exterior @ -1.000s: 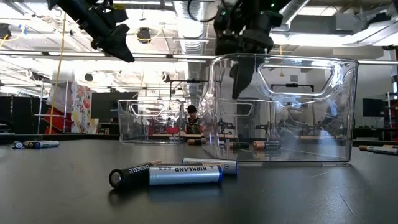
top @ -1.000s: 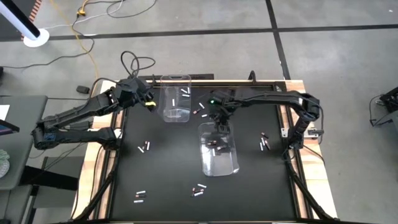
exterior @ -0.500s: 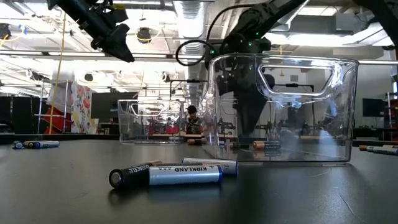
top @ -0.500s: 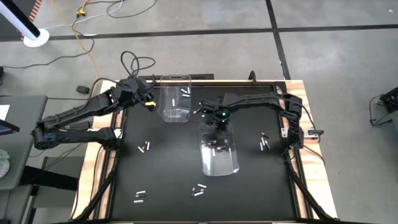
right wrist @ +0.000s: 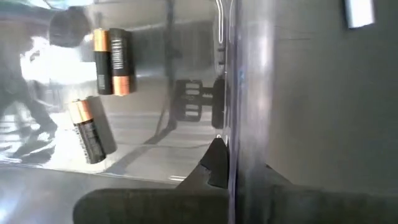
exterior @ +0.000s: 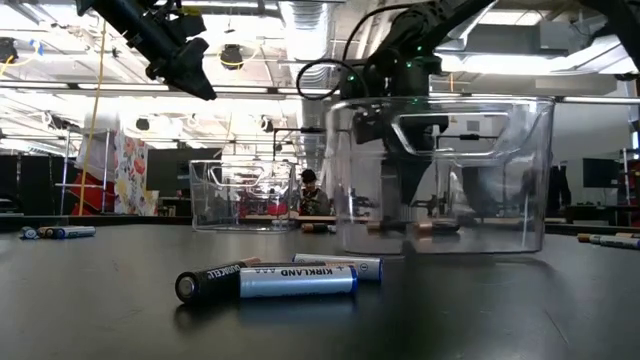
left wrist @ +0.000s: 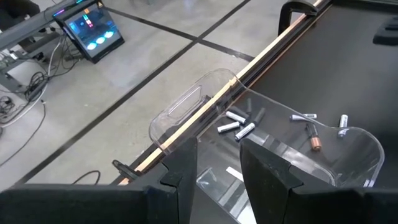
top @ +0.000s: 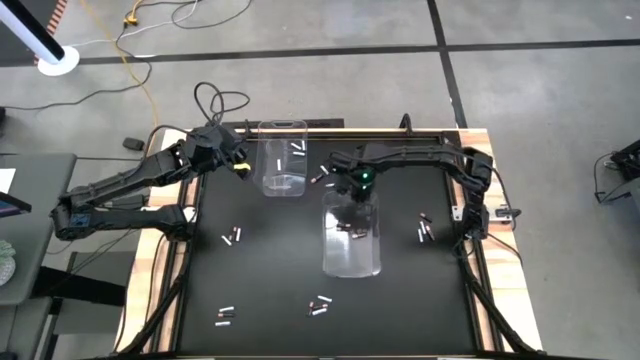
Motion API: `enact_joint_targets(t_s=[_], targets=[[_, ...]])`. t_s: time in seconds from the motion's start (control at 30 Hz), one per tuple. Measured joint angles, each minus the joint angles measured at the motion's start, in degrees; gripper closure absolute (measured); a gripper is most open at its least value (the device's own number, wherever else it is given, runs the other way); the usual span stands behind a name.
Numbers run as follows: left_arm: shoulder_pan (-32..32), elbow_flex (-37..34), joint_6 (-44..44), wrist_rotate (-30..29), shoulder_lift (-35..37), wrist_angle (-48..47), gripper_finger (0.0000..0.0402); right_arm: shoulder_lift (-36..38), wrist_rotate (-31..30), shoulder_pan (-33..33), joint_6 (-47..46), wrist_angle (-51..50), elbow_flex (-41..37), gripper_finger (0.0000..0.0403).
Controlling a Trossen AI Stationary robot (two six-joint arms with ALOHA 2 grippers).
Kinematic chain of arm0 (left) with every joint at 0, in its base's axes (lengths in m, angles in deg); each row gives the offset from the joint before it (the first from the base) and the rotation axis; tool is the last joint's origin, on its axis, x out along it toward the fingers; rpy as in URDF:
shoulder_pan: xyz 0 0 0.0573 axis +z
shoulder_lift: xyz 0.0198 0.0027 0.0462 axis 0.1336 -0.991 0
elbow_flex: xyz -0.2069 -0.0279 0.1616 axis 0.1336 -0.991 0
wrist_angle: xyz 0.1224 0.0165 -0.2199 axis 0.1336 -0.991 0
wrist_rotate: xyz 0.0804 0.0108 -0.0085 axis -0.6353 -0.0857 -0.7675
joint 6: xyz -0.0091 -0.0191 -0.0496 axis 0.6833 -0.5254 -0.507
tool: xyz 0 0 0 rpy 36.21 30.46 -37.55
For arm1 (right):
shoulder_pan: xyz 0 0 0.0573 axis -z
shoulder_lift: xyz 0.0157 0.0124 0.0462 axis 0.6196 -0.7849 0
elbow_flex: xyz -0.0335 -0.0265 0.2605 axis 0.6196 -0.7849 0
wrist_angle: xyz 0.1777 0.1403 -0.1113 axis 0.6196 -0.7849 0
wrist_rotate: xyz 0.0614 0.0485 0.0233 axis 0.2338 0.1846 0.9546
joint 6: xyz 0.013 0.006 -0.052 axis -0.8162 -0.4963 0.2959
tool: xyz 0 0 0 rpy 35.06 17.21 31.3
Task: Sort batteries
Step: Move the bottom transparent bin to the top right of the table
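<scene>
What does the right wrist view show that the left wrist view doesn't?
Only the right wrist view: the right gripper shut on the wall of the near clear bin, with three dark copper-ended batteries inside. Only the left wrist view: the left gripper above the far clear bin, white batteries in it, and a lit screen on the floor. Both share the black table.

Two clear bins [top: 281,158] stand on the table [top: 270,270], one by its far edge and one [top: 350,235] near its middle. The middle bin holds three dark batteries [right wrist: 112,53]. Two arms reach in, one left gripper [top: 237,163] and one right gripper [top: 352,195].
</scene>
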Motion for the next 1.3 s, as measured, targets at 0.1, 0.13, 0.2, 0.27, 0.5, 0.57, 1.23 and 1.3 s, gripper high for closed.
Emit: enact_joint_targets(t_s=[0.1,0.13,0.2,0.27,0.5,0.57,1.23,1.3], targets=[[0.00,0.00,-0.72,0.00,0.00,0.00,0.0286,2.10,-0.14,1.29,2.24,-0.52,-0.02,0.0400],[0.00,0.00,-0.74,0.00,0.00,0.00,0.0286,2.82,-0.14,1.76,2.94,-0.73,-0.01,0.0400],[0.00,0.00,-0.89,0.00,0.00,0.00,0.0286,4.18,-0.05,3.03,4.07,-1.60,-0.01,0.0401],[0.00,0.00,-1.52,0.00,0.00,0.00,0.0286,5.47,0.15,4.71,4.69,-2.88,-0.01,0.0401],[0.00,0.00,-2.38,0.00,0.00,0.04,0.0286,7.32,0.16,13.12,7.63,-5.85,0.00,0.0402],[0.00,0.00,-2.38,0.00,0.00,0.04,0.0286,7.48,0.26,15.60,10.08,-6.17,0.00,0.0402],[0.00,0.00,-9.19,-0.02,0.00,1.16,0.0286,2.91,0.50,31.16,34.34,-3.13,4.35,0.0403],[0.00,0.00,-9.84,-0.07,0.00,1.47,0.0286,-1.23,0.54,31.12,34.36,-6.08,8.76,0.0403]])
